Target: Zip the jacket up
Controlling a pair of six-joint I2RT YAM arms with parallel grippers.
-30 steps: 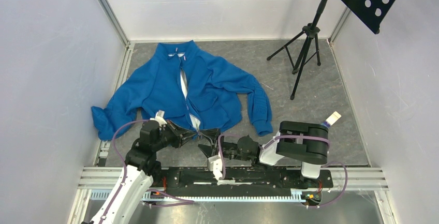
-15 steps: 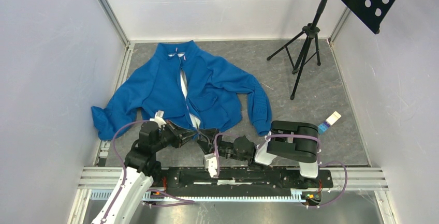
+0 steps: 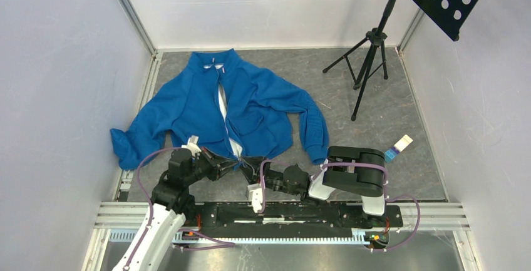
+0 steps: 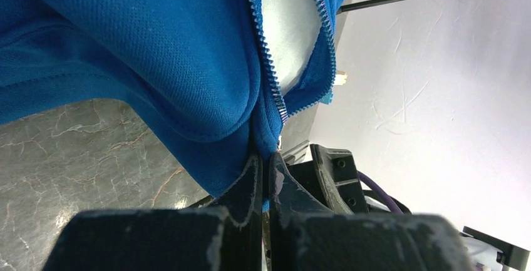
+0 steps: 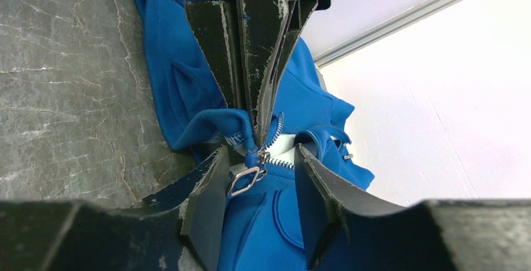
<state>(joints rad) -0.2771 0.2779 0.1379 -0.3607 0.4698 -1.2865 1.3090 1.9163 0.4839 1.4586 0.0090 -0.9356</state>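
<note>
Lying flat on the grey table [image 3: 376, 96], the jacket [image 3: 188, 105] is bright blue fleece, collar at the far end, front unzipped, pale lining showing. Left gripper [image 4: 263, 166] is pinched tight on its bottom hem by the zipper; right gripper [image 5: 262, 152] is spread wide either side of the silver zipper pull [image 5: 245, 179].

Grey marbled table [image 3: 410, 114] carries the jacket [image 3: 250, 105], 1 tripod [image 3: 374, 35], 1 small box [image 3: 399, 145].
</note>
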